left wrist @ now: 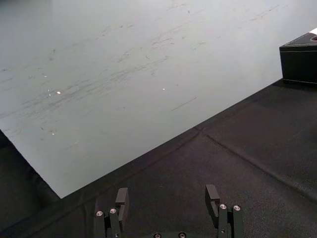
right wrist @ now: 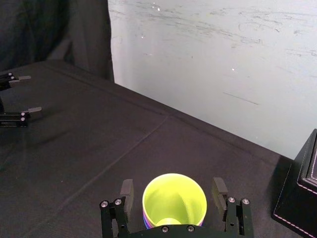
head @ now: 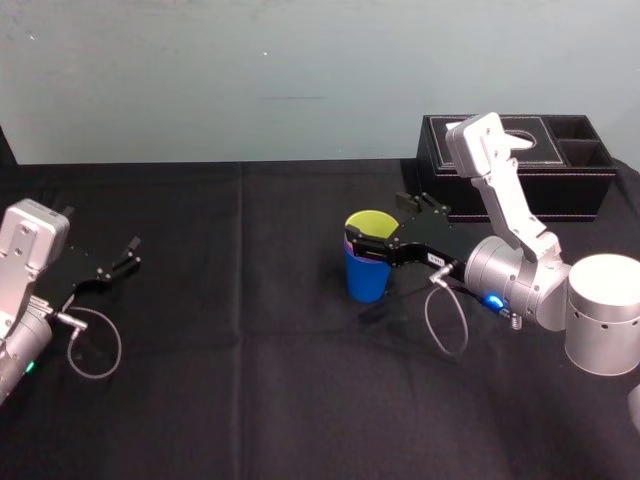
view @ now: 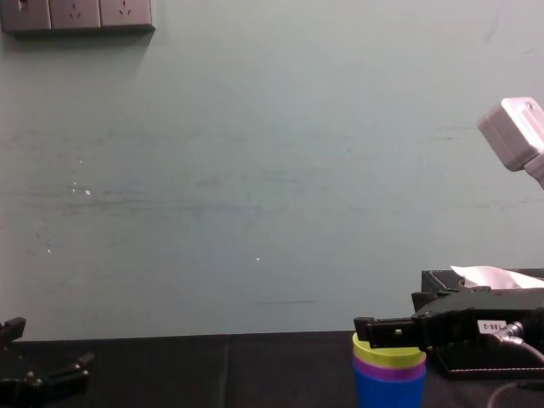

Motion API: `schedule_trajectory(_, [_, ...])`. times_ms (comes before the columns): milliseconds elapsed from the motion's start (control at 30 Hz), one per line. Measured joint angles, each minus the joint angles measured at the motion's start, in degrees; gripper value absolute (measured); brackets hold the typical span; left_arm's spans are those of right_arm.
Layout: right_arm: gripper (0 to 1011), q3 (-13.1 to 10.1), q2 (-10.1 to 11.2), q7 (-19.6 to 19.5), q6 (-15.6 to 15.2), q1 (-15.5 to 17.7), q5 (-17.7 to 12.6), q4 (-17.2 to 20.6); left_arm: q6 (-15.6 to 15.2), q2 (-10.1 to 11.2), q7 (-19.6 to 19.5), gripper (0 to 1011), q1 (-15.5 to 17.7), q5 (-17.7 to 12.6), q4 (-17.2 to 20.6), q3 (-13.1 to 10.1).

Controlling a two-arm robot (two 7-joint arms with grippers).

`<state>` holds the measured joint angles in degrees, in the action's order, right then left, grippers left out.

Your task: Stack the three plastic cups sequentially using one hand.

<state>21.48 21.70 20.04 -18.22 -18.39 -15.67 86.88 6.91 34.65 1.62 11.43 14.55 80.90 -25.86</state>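
R end effector (right wrist: 173, 187) released astride stack (head: 367, 270), purple cup (view: 389, 369) nearly hidden; L arm (head: 22, 285) parked.

upright on black cloth (head: 250, 350): blue cup (head: 366, 280) holds purple cup (view: 388, 369), yellow-green cup (head: 372, 222) innermost

This looks like a robotics lab or test room. A black-draped bench (head: 250, 400) stands against a bare, scuffed, pale grey-green wall (view: 255, 170) with a row of grey wall sockets (view: 76, 14) high up. A silver-and-white jointed robot arm (head: 520, 275) ending in a black two-finger right hand (head: 373, 215) reaches over the bench. A black leather-look tissue box (head: 570, 195) sits at the back.
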Motion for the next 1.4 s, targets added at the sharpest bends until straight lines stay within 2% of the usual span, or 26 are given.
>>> schedule_trajectory(233, [1004,-1.11,0.20,-0.62,0.89,1.29,-0.09,2.05,0.00,0.00,0.00,1010,0.00,0.00,0.00,0.00])
schedule_trajectory(467, [1004,-4.09,1.74,-1.85,2.34,5.01,-0.96,6.57,0.00,0.00,0.00,1010,0.00,0.00,0.00,0.00])
schedule_trajectory(667, [1004,-7.92,3.78,-3.24,5.10,10.19,-1.49,9.38,0.00,0.00,0.00,1010,0.00,0.00,0.00,0.00])
schedule_trajectory(1000, [1004,-12.64,4.26,-4.01,9.25,15.14,-2.96,8.51,0.00,0.00,0.00,1010,0.00,0.00,0.00,0.00])
schedule_trajectory(1400, [1004,-14.28,4.05,-3.35,11.57,17.63,-3.92,6.66,0.00,0.00,0.00,1010,0.00,0.00,0.00,0.00])
